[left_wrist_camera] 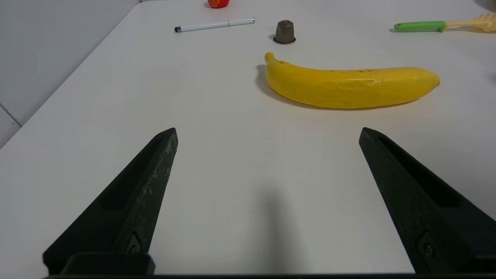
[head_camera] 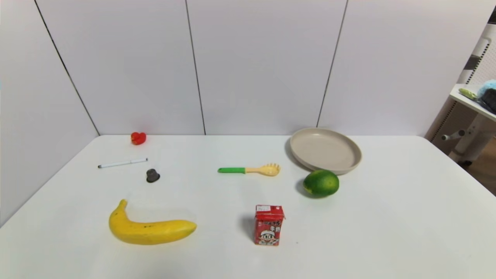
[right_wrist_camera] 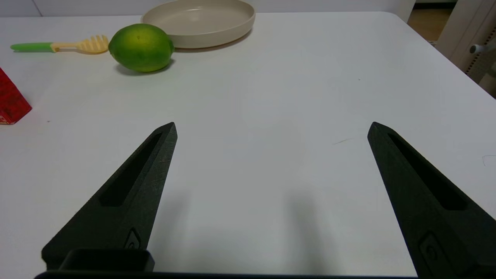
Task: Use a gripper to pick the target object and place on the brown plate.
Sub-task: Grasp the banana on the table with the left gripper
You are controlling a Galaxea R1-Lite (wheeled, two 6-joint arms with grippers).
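Left gripper (left_wrist_camera: 267, 131) low over the table (left_wrist_camera: 232, 186), fingers spread wide, nothing between them. Just ahead of its tips, slightly toward the right finger: banana (left_wrist_camera: 350, 86), lying flat, untouched. Beyond the banana: small dark cap (left_wrist_camera: 285, 32), white pen (left_wrist_camera: 214, 25), red toy (left_wrist_camera: 218, 3) farthest.

Right gripper (right_wrist_camera: 271, 130) likewise spread and empty above bare tabletop. Ahead of it, off toward its left finger: green citrus (right_wrist_camera: 141, 47), then the brown plate (right_wrist_camera: 198, 22) just behind it, holding nothing. Red carton (right_wrist_camera: 11, 102) and green-handled fork (right_wrist_camera: 58, 45) off to that side.

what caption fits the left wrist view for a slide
Open left gripper faces the banana on the white table, nothing grasped.
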